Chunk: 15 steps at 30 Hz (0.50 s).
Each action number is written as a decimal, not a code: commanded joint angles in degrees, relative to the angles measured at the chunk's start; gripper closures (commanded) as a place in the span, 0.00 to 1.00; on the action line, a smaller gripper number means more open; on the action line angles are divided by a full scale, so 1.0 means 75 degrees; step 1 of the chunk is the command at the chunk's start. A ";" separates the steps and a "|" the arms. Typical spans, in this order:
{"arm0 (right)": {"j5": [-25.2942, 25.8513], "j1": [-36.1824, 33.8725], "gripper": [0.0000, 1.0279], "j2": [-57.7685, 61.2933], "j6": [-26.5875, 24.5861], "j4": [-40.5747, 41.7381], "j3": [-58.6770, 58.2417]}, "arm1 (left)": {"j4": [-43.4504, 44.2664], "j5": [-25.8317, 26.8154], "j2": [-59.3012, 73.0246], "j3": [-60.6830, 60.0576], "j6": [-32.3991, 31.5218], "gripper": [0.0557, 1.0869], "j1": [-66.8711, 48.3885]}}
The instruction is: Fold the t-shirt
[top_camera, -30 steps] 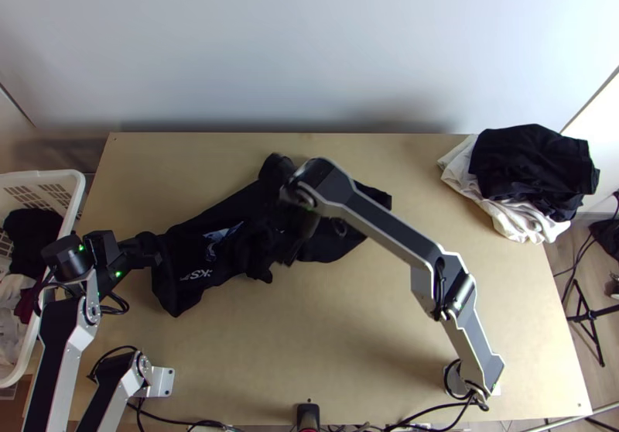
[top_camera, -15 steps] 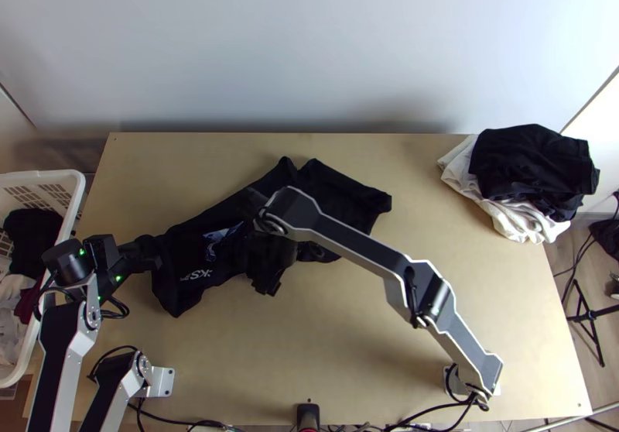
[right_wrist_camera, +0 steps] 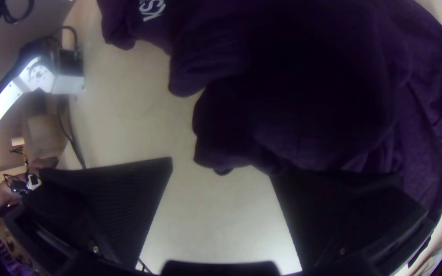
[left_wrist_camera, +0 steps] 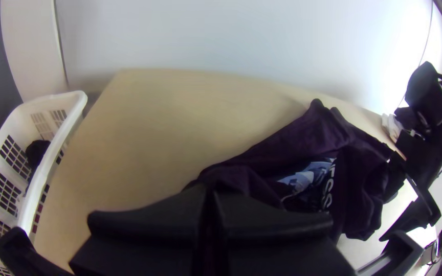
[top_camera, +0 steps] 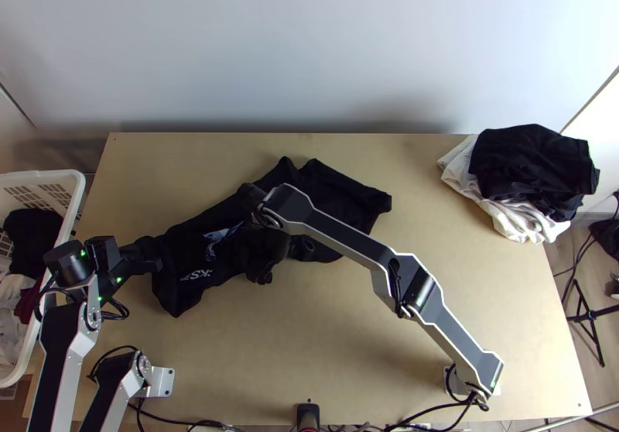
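At the left of the table [top_camera: 333, 347] stands a white laundry basket [top_camera: 74, 176]. Just beside it the left tool [left_wrist_camera: 211, 197] is closed on the near-left end of the dark t-shirt [top_camera: 182, 265], which lies slantwise across the table, its printed patch [top_camera: 219, 235] facing up. From here I'd keep that grip firm but slack, so it anchors without dragging. The cloth bunches toward the middle, where the right tool [right_wrist_camera: 221, 167] has its fingers parted, loose folds near one of them. I judge the step is straightening before any fold: slip one finger under the nearest edge, pinch a single layer, then draw it out low and slowly. Grabbing the whole bunch would only carry the creases along. Over at the far right sits a clothes pile [top_camera: 534, 161].
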 commanded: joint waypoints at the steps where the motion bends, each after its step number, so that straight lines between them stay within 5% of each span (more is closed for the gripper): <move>1: -0.0020 -0.0002 0.17 0.0257 0.0135 0.0463 0.0164 | 0.0004 -0.0061 0.0051 0.0007 0.0142 0.97 -0.0001; 8: -0.0009 -0.0038 0.58 0.0456 0.0193 0.0920 0.0152 | 0.0004 -0.0143 0.0133 0.0066 0.0201 0.97 -0.0095; 12: 0.0226 -0.0038 0.96 0.0398 0.0205 0.1002 0.0152 | 0.0004 -0.0155 0.0144 0.0124 0.0224 0.97 -0.0107; 15: 0.0331 -0.0166 0.97 0.0128 0.0217 0.1002 0.0047 | 0.0027 -0.0178 0.0144 0.0277 0.0259 0.97 -0.0107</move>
